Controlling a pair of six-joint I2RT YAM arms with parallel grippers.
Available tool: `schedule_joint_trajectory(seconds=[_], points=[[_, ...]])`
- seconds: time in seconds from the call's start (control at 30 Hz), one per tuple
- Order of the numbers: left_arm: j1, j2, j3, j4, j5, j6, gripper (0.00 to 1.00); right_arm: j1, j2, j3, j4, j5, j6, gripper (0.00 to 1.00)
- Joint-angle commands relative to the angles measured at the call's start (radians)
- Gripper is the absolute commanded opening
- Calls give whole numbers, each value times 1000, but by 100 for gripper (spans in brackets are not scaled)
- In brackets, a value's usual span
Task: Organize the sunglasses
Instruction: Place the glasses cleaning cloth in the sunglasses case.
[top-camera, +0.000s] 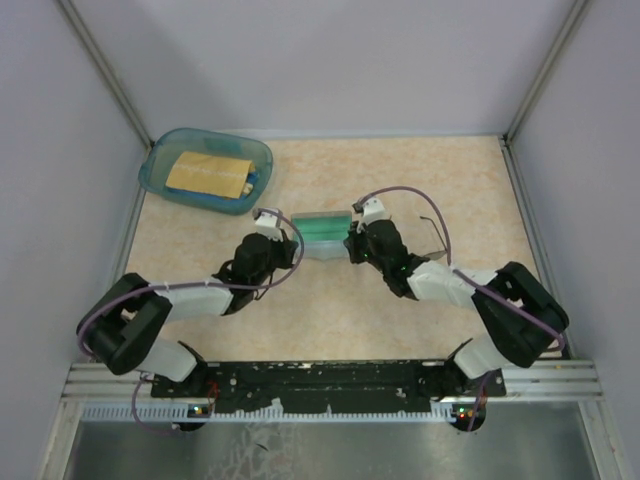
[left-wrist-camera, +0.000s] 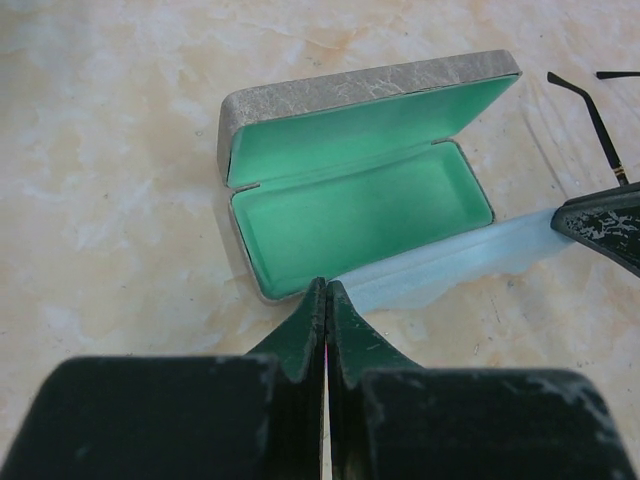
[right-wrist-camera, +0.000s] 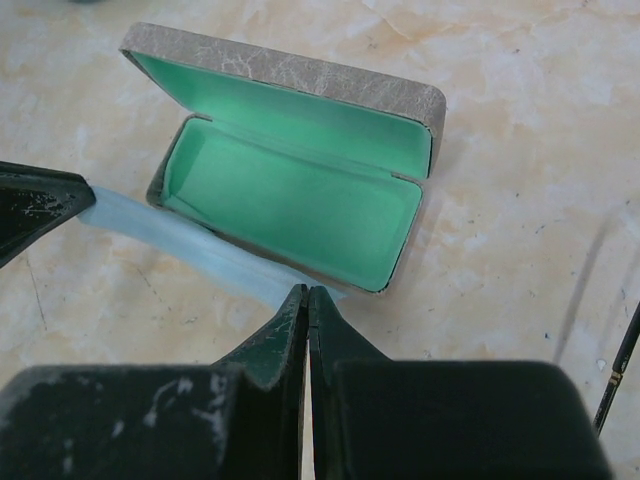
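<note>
The left gripper (left-wrist-camera: 326, 290) and right gripper (right-wrist-camera: 307, 295) are pressed closed, each apparently pinching one end of the light blue cloth (left-wrist-camera: 450, 265) stretched above the bench (left-wrist-camera: 110, 200) before the open grey glasses case (left-wrist-camera: 360, 215). Beside the right gripper lie the sunglasses (left-wrist-camera: 604, 135), largely cut off, with only thin temples showing.

The beige marbled table (top-camera: 400, 320) carries an open grey case (top-camera: 326, 236) with teal lining, the sunglasses (left-wrist-camera: 605, 140) to its right, and a blue bin (top-camera: 255, 190) at the far-left corner; a light blue cloth is held above the table along the case's near side.
</note>
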Motion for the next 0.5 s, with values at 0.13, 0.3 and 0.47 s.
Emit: schedule_joint_trajectory(seconds=[0.13,0.3,0.47], points=[[33,43,33,54,28,5,0,-32,39,62,81,-5,-2,0],[45,65,46,65,43,5,0,-43,68,74,90,-20,-1,0],[55,90,59,75,52,8,0,-52,79,78,100,-29,1,0]])
